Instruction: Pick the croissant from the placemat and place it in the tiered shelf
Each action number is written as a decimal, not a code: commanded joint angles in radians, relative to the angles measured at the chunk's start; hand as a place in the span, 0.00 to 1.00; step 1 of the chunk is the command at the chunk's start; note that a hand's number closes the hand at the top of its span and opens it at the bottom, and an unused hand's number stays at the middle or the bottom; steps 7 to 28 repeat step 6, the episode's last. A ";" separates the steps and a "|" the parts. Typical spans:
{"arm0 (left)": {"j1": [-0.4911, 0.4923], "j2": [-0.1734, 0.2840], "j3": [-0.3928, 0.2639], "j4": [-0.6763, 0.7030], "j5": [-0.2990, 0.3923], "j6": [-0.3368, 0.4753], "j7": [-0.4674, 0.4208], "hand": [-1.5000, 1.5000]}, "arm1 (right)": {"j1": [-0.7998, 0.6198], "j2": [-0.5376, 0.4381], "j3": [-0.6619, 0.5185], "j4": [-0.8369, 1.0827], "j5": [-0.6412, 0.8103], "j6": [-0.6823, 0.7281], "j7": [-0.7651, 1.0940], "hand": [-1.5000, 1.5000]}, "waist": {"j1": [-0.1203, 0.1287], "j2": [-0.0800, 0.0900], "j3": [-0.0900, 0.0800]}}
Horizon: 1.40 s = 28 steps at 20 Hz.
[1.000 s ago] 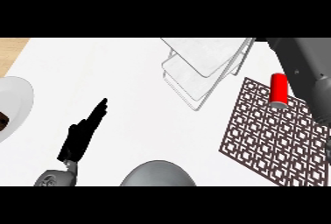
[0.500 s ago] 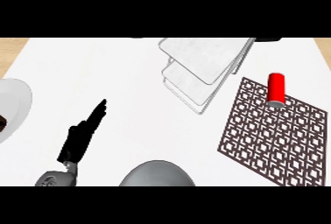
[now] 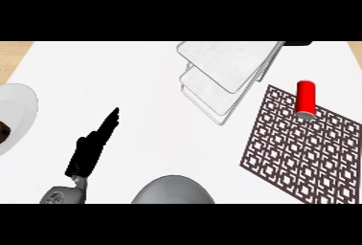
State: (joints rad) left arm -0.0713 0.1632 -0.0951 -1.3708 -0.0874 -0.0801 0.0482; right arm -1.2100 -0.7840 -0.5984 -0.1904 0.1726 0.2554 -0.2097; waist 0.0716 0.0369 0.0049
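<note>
Croissant cannot be seen on the placemat (image 3: 300,148), where only a red cylinder (image 3: 305,98) lies, so the left hand (image 3: 92,148), held open with straight fingers, is best kept still.

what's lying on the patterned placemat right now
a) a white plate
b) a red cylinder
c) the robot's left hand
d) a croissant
b: a red cylinder lies at the upper corner of the placemat; no croissant shows in the view, and the left hand is off to the left over the counter.
</note>
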 commanded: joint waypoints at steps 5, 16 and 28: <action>-0.013 0.009 0.005 -0.016 0.000 -0.007 0.033 0.50 | 0.071 -0.084 0.030 0.009 0.036 0.116 -0.072 0.00 | 0.014 0.003 0.001; -0.037 -0.010 0.005 0.057 -0.005 -0.002 -0.008 0.50 | 0.064 -0.068 0.033 0.005 0.039 0.107 -0.086 0.00 | 0.006 0.008 0.000; -0.037 -0.010 0.005 0.057 -0.005 -0.002 -0.008 0.50 | 0.064 -0.068 0.033 0.005 0.039 0.107 -0.086 0.00 | 0.006 0.008 0.000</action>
